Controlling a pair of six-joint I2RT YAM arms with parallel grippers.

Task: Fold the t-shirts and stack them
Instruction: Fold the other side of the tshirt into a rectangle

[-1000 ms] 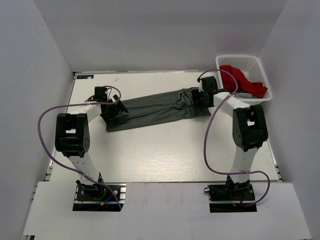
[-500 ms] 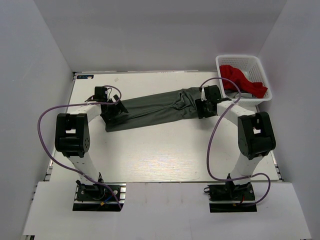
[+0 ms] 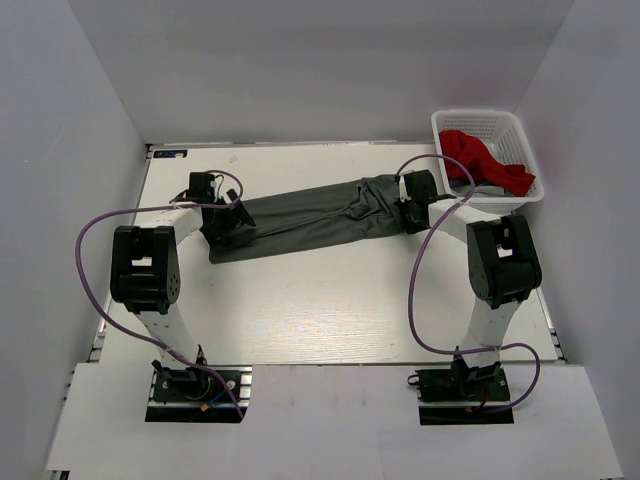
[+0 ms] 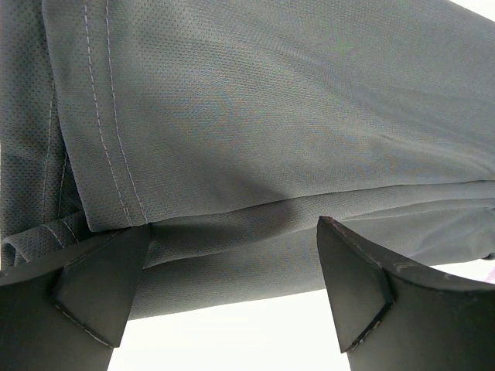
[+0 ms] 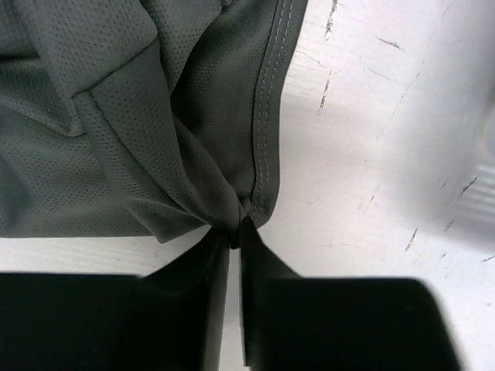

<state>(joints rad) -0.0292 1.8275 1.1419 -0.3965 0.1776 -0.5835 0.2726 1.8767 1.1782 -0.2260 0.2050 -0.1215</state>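
The dark olive-grey t-shirt (image 3: 310, 220) lies stretched as a long band across the table, from left to upper right. Its mesh cloth (image 4: 255, 131) fills the left wrist view. My left gripper (image 3: 222, 226) sits at the shirt's left end, jaws wide open, the folded edge between the fingertips (image 4: 352, 278) and nothing pinched. At the right end my right gripper (image 3: 410, 212) is shut on a bunched fold of the shirt's stitched hem (image 5: 267, 154), its tips (image 5: 236, 232) pinching the cloth. A bright red t-shirt (image 3: 485, 160) lies in the basket.
A white lattice basket (image 3: 470, 122) stands at the table's back right corner, just beyond the right arm, with grey cloth under the red shirt. White walls close in the table on three sides. Purple cables loop off both arms.
The right gripper has closed onto the shirt's right-end hem after shifting slightly along it. The left gripper and the shirt's left end have not moved.
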